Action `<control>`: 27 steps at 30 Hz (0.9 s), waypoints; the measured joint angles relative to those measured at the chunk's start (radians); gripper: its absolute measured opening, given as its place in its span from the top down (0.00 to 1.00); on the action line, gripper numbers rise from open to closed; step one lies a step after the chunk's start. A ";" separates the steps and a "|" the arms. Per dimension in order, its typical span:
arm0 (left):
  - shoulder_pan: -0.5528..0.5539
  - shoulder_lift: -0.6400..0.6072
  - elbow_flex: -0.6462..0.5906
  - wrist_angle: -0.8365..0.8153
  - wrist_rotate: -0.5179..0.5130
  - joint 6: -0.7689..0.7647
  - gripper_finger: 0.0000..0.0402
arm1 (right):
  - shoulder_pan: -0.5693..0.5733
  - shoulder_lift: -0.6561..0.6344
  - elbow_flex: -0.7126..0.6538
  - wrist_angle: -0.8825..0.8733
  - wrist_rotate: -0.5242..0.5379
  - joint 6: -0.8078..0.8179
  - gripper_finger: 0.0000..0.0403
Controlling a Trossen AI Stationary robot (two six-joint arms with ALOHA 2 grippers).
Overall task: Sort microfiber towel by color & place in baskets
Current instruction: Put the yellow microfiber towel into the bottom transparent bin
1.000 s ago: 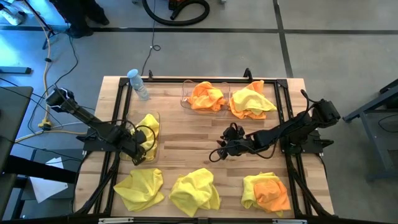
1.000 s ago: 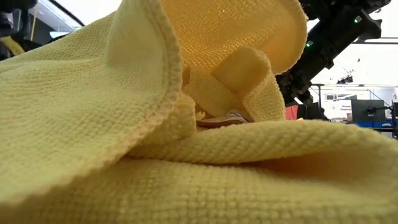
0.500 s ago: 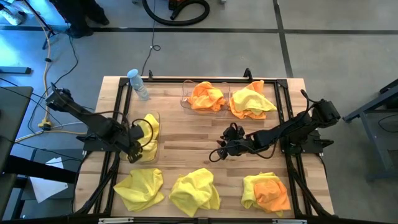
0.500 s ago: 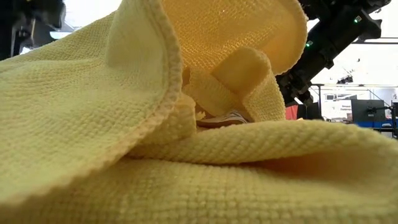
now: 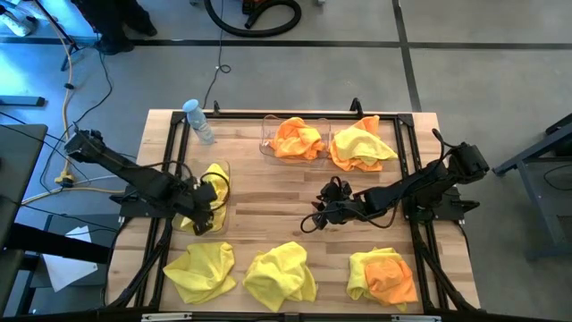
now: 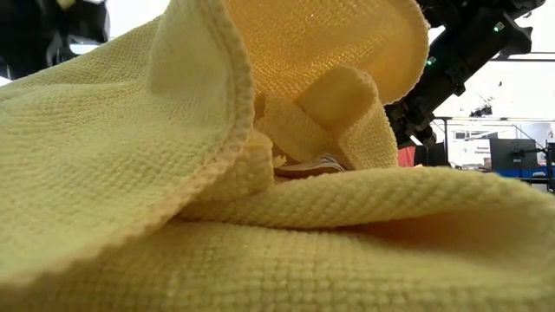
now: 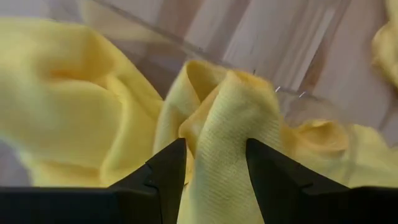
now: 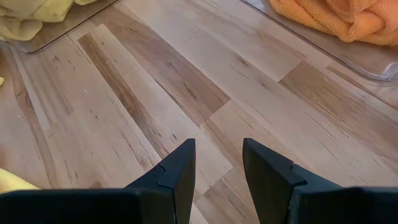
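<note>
Altogether I counted five yellow towels (image 5: 281, 275), three orange towels (image 5: 298, 138), two baskets (image 5: 267, 140); left hand (image 5: 207, 212) clenched a yellow towel (image 7: 233, 130) mid-left; right hand (image 5: 326, 207) released, centre.

Grey concrete floor (image 5: 483, 63) crossed by dark seam lines. Light wooden plank bench (image 5: 286, 192) at centre. Black coiled hose (image 5: 255, 16) on far floor. Blue-lit dark desk (image 5: 22, 54) at far left.
</note>
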State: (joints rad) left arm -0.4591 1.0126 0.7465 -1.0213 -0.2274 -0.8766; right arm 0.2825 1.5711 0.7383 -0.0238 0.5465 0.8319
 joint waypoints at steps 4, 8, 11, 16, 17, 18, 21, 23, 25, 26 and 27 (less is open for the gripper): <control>0.056 0.001 -0.103 0.134 0.083 0.070 0.61 | 0.000 0.000 0.000 0.000 0.000 0.001 0.68; 0.120 0.000 -0.178 0.189 0.110 0.094 0.61 | 0.000 0.000 0.000 0.000 0.000 0.001 0.68; 0.162 0.000 -0.222 0.202 0.130 0.096 0.61 | 0.000 0.000 0.000 0.000 0.000 0.001 0.68; 0.194 0.000 -0.258 0.229 0.141 0.096 0.61 | 0.000 0.000 0.000 0.000 0.000 0.001 0.68; 0.198 0.000 -0.257 0.228 0.141 0.096 0.61 | 0.000 0.000 0.000 0.000 0.000 0.001 0.68; 0.198 0.000 -0.252 0.225 0.141 0.098 0.61 | 0.000 0.000 0.000 0.000 0.000 0.001 0.68; 0.198 -0.011 -0.224 0.218 0.141 0.112 0.61 | 0.000 0.000 0.000 0.000 0.000 0.001 0.68; 0.198 -0.016 -0.193 0.194 0.141 0.120 0.61 | 0.000 0.000 0.000 0.000 0.000 0.001 0.68; 0.198 -0.020 -0.154 0.140 0.140 0.122 0.61 | 0.000 0.000 0.000 0.000 0.000 0.001 0.68; 0.197 -0.022 -0.133 0.108 0.140 0.122 0.61 | 0.000 0.000 0.000 0.000 0.000 -0.001 0.68; 0.197 -0.024 -0.115 0.074 0.137 0.122 0.61 | 0.000 0.000 0.000 0.000 0.000 -0.001 0.68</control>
State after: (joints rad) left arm -0.2619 0.9890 0.6318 -0.9470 -0.0904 -0.7544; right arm 0.2825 1.5711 0.7383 -0.0235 0.5468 0.8307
